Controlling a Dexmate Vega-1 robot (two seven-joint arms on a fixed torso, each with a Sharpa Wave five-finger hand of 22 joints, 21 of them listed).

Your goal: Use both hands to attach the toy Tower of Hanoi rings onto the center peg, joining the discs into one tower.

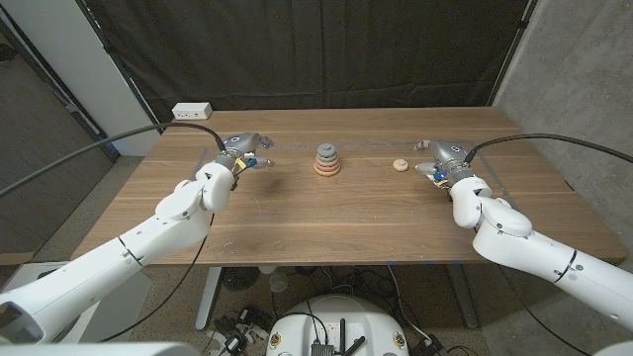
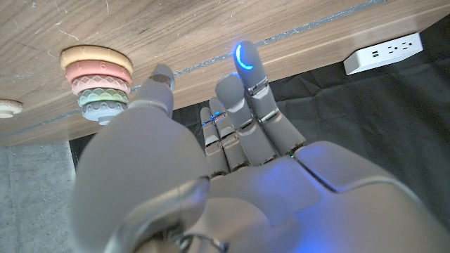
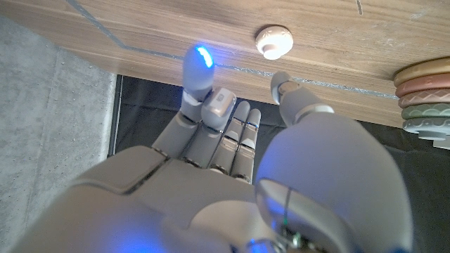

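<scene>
A stack of pastel rings (image 1: 327, 161) stands on its peg at the middle of the wooden table (image 1: 326, 222); the stack (image 2: 98, 77) (image 3: 425, 91) shows in both wrist views too. A small cream disc (image 1: 400, 165) (image 3: 274, 41) (image 2: 8, 107) lies alone to the stack's right. My left hand (image 1: 240, 148) (image 2: 232, 140) hovers left of the stack, fingers apart and holding nothing. My right hand (image 1: 440, 155) (image 3: 232, 140) is just right of the small disc, apart from it, its fingers also spread and empty.
A white power strip (image 1: 192, 111) (image 2: 383, 50) lies at the table's far left corner. Thin tape lines mark the tabletop near each hand. A black curtain hangs behind the table, and cables trail from both arms.
</scene>
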